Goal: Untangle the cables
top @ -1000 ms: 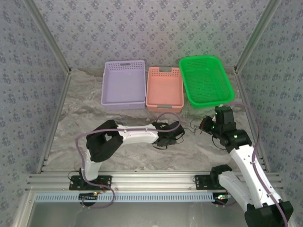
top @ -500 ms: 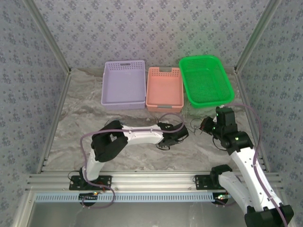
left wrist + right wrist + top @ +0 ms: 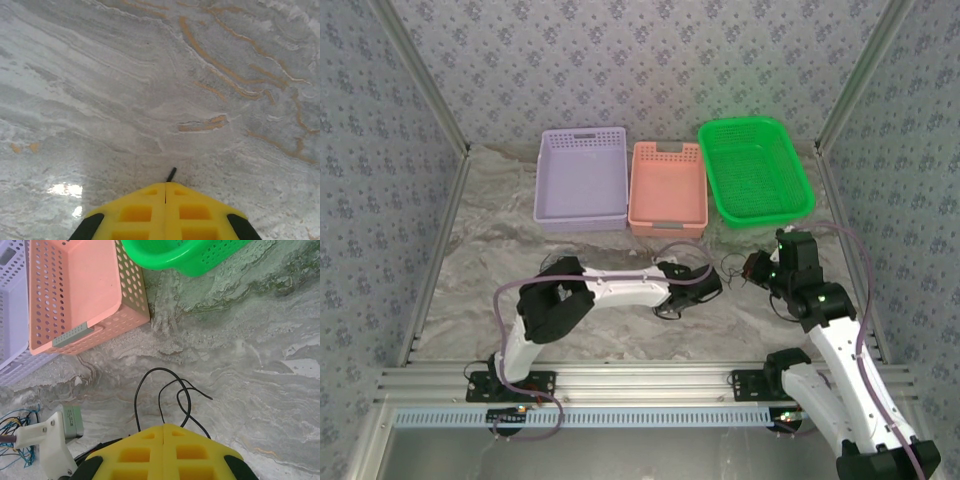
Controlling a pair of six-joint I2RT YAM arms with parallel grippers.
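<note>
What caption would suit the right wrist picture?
Right gripper pinches looping black cable near pink basket on marble table.

Blue cables [image 3: 15, 432] cut by frame edge, black cable [image 3: 136, 402] ends behind right claw [image 3: 164, 426]

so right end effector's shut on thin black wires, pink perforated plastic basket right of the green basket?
No: top external view shows the pink perforated plastic basket left of the green basket. The right end effector is shut on thin black wires.

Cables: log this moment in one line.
left claw: shut on cable end | right claw: shut on black cable | untangling: not done
</note>
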